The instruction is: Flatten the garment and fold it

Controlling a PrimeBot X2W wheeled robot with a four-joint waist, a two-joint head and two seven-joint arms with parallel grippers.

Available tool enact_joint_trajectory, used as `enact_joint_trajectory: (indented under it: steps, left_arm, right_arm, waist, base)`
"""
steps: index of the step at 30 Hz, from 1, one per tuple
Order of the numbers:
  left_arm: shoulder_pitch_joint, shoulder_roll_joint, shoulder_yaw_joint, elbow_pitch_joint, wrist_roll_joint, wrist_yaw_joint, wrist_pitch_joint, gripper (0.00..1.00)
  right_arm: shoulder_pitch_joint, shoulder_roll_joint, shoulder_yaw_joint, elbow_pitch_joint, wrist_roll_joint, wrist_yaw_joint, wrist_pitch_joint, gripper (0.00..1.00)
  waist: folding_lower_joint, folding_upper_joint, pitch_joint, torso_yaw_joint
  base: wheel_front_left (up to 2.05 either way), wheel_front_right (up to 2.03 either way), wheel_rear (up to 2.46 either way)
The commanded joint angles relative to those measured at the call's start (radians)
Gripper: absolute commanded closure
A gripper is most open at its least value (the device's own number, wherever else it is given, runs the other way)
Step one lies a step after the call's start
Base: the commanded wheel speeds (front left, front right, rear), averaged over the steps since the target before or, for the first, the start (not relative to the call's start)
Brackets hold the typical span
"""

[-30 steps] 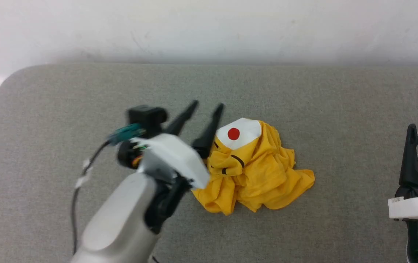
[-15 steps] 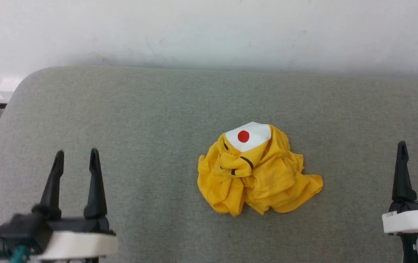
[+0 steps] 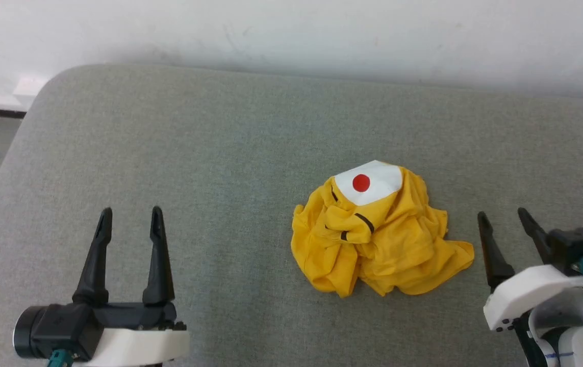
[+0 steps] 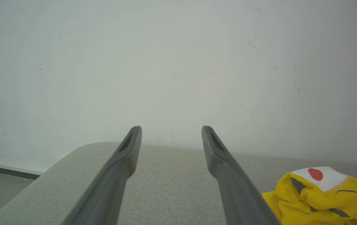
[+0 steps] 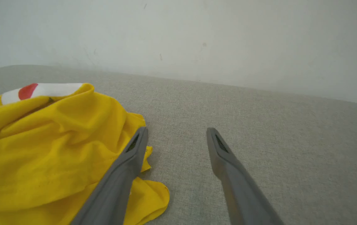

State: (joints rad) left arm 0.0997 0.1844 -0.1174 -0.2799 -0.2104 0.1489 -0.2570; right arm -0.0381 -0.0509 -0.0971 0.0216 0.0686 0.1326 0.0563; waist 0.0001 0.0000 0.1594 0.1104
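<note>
Nearest the robot, at its left, the left pincer (image 3: 131, 210) hangs over the grey fabric-covered surface (image 3: 220, 142), its two dark fingers spread wide with nothing between them, well apart from the cloth; at the robot's right, the right pincer (image 3: 502, 212) is likewise wide open and empty, leaning toward the middle; its nearer finger (image 5: 134, 150) sits just beside the cloth's loose edge, whether touching I cannot tell. A little farther out, right of centre on the surface, lies the garment (image 3: 378, 239), a bright yellow shirt crumpled into a heap; a white patch (image 3: 385, 176) with a red spot (image 3: 361, 182) faces up at its far side; dark curved lines (image 3: 365, 223) show among the folds below it; beyond the surface's far edge stands a pale, scuffed wall (image 3: 291, 30).
</note>
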Motion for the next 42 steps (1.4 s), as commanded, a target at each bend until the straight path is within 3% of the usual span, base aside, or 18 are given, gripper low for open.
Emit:
enact_joint_trajectory:
  steps: [1, 8, 13, 15, 21, 26, 33, 38, 42]
  left_arm:
    - [-0.016, -0.009, 0.009, 0.001, 0.011, -0.01, -0.005, 0.0]
    - [-0.036, -0.068, 0.042, 0.025, 0.03, -0.064, -0.005, 0.0]
    - [-0.041, -0.093, 0.064, 0.039, 0.042, -0.093, -0.005, 0.0]
    - [-0.042, -0.1, 0.07, 0.044, 0.044, -0.103, -0.005, 0.0]
    - [-0.038, -0.117, 0.094, 0.059, 0.055, -0.114, -0.005, 0.0]
    - [-0.033, -0.124, 0.116, 0.068, 0.062, -0.117, -0.005, 0.0]
    - [-0.017, -0.129, 0.128, 0.066, 0.069, -0.123, -0.005, 0.0]
    - [-0.006, -0.131, 0.129, 0.073, 0.072, -0.127, -0.005, 0.0]
    - [0.002, -0.132, 0.133, 0.082, 0.073, -0.131, -0.005, 0.0]
  right_arm:
    - [-0.017, -0.009, 0.006, -0.004, -0.014, -0.002, 0.022, 0.0]
    - [-0.008, -0.071, 0.074, 0.055, -0.017, -0.002, 0.267, 0.0]
    - [-0.013, -0.094, 0.13, 0.074, 0.005, -0.002, 0.368, 0.0]
    - [-0.016, -0.093, 0.134, 0.078, 0.013, -0.002, 0.402, 1.0]
    - [-0.048, -0.089, 0.134, 0.03, 0.025, -0.002, 0.426, 1.0]
    - [-0.159, -0.168, 0.103, -0.067, 0.011, -0.002, 0.39, 1.0]
    - [-0.186, -0.22, -0.143, -0.134, -0.02, -0.002, 0.404, 1.0]
    - [-0.044, -0.181, -0.371, -0.088, -0.072, -0.002, 0.426, 1.0]
    - [0.035, -0.131, -0.44, -0.043, -0.101, -0.002, 0.415, 1.0]
  waist:
    - [-0.0001, 0.0, 0.023, 0.012]
    - [-0.0001, 0.0, 0.064, 0.038]
    - [-0.0001, 0.0, 0.077, 0.05]
    - [-0.0001, 0.0, 0.078, 0.053]
    - [-0.0001, 0.0, 0.064, 0.03]
    - [-0.0001, 0.0, 0.035, -0.01]
    - [-0.0001, 0.0, 0.017, -0.03]
    - [-0.0001, 0.0, 0.025, -0.018]
    - [-0.0001, 0.0, 0.025, -0.02]
  base:
    - [0.0, 0.0, 0.0]
    - [0.0, 0.0, 0.0]
    - [0.0, 0.0, 0.0]
    - [0.0, 0.0, 0.0]
    - [0.0, 0.0, 0.0]
    - [0.0, 0.0, 0.0]
    - [0.0, 0.0, 0.0]
    - [0.0, 0.0, 0.0]
    - [0.0, 0.0, 0.0]
